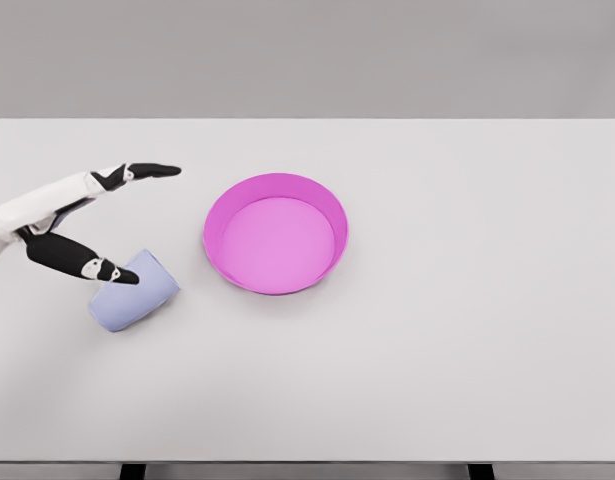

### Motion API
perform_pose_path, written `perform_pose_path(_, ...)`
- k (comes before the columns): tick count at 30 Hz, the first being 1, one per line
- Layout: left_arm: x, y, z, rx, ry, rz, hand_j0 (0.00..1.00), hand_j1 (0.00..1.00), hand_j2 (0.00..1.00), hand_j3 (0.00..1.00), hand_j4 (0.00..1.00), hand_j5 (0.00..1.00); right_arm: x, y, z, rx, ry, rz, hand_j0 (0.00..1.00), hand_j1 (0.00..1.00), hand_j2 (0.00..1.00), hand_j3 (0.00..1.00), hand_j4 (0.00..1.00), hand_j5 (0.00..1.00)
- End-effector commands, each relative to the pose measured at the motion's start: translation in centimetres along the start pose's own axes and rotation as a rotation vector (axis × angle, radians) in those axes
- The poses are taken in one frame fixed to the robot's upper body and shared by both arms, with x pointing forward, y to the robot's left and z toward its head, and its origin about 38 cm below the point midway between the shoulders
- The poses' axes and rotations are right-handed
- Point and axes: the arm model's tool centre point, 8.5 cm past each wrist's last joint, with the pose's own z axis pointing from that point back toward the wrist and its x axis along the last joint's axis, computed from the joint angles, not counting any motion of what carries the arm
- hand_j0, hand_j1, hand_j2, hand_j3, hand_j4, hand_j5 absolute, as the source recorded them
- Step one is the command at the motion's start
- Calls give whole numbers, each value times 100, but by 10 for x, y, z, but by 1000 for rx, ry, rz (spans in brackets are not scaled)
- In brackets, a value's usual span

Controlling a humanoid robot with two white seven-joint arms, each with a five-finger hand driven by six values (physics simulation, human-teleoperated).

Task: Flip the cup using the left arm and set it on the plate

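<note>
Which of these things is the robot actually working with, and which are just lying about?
Part of the job:
- pale lavender cup, lying on its side
- round magenta plate with a raised rim
- left hand, fingers spread, beside the cup

Just there:
- white table; nothing else lies about

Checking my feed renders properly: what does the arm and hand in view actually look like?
One arm shows, the left. Its forearm is a smooth white shell. The left hand is mostly black, with slim segmented fingers carrying small white patches at the joints and dark tips. No cables, markings or sleeves are visible. The right arm is out of view.
</note>
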Motion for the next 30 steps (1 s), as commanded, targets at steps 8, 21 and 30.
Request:
perform_pose_path(8,4,-7,2,39,-80,-67,100,100,100,100,100,100,0,0,0,0,0,0,100,100,100,100,100,100)
perform_pose_path(21,-7,-29,21,71,-51,-41,100,100,100,100,100,100,0,0,0,0,0,0,100,100,100,100,100,100)
perform_pose_path(30,-27,-36,25,275,47,84,100,100,100,100,100,100,0,0,0,0,0,0,100,100,100,100,100,100)
